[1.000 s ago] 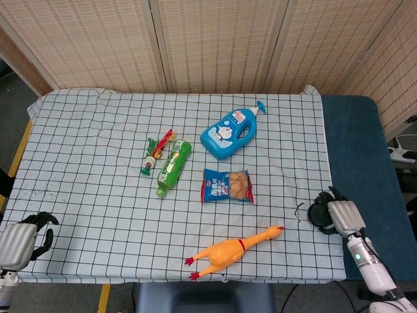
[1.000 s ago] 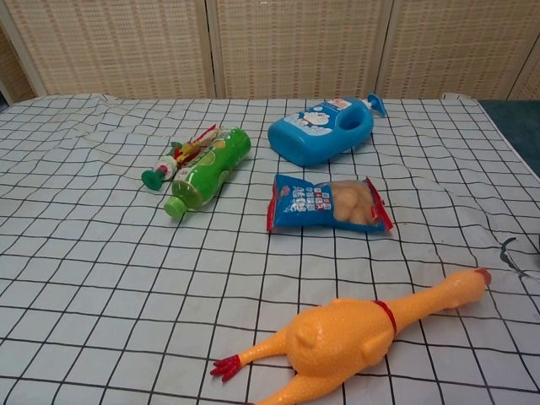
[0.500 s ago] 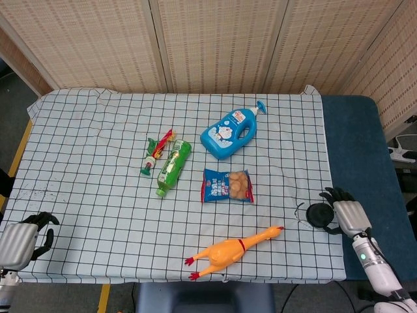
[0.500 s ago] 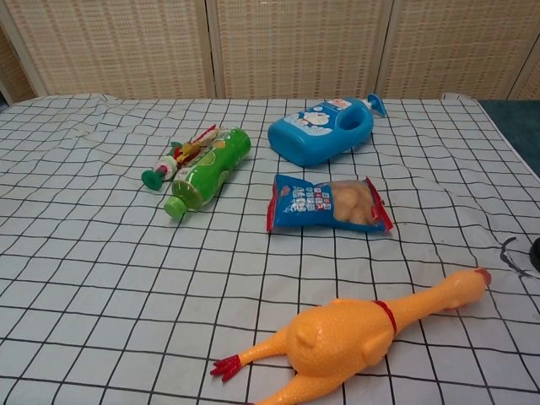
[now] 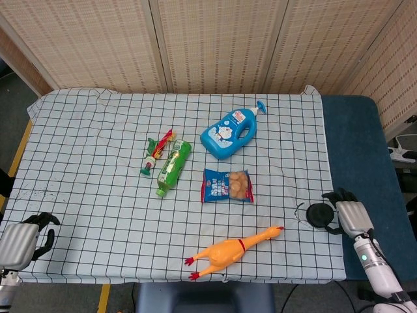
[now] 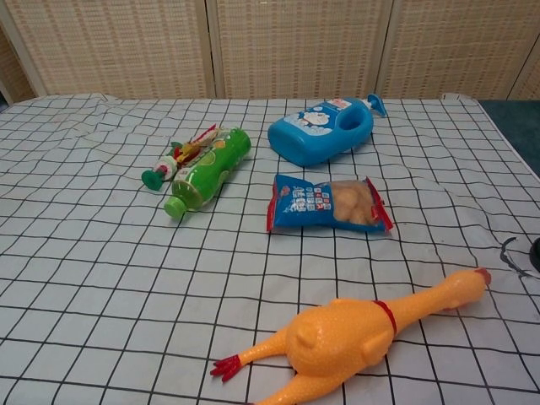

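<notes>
Black and round, a small object (image 5: 318, 214) at the table's (image 5: 85, 130) right edge is touched by the curled fingers of the right robot hand (image 5: 352, 218), whether gripped cannot be told, and could be nudged off the checked cloth (image 5: 273, 137).

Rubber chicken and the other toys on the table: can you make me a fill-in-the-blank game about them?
1. The rubber chicken is colored ____.
2. The big blue bottle has a cartoon ____ on its label.
3. The green bottle is lying on its ____, not standing up.
4. The snack bag lies between the blue bottle and the rubber ____.

Missing words: orange; cat; side; chicken
</notes>
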### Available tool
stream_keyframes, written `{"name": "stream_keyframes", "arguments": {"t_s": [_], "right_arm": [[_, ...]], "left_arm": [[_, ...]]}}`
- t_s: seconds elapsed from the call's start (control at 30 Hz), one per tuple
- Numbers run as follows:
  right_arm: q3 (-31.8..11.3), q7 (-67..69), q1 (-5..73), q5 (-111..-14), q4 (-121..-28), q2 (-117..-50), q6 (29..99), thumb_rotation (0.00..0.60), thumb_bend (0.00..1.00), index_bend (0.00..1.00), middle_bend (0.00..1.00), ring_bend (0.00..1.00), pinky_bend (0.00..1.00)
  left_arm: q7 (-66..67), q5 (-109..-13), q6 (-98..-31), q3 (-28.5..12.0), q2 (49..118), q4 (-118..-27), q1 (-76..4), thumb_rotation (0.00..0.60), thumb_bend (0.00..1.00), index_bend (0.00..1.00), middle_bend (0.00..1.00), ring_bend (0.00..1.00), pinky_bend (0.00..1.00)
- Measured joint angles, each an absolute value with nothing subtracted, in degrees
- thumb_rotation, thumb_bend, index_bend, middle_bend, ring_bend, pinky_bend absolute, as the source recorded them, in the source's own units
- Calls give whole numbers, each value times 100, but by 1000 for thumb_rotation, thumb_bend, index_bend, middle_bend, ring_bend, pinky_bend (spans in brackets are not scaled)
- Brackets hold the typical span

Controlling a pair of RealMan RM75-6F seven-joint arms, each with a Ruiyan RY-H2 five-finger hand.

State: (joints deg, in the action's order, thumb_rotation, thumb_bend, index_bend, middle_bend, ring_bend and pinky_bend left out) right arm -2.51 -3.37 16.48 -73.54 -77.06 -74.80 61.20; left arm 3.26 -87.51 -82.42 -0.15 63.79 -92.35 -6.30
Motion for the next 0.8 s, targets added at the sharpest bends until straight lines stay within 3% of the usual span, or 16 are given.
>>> {"name": "stream_keyframes", "arguments": {"t_s": [0.17,0.57,0.8], "right_arm": [[-290,-321,1615,-7376,-7609,-7566,6256,600,55,571,321,130,237],[-360,-245,1425,-7539,-7845,-7460,6786,600,55,573,321,131,248],[-540,-987,1275,-6910,-8165,-7268,6974,600,55,562,321,130,249]], "left_arm": [[326,-8744,-8247,-17,6374,-9245,-628,600,601,429,388,413,657],[340,-8749,-8245,-13,6374,-9250,-631,600,601,429,388,413,657],[377,-8736,-8217,-6,6380,-9258,-638,600,602,429,389,413,657]]}}
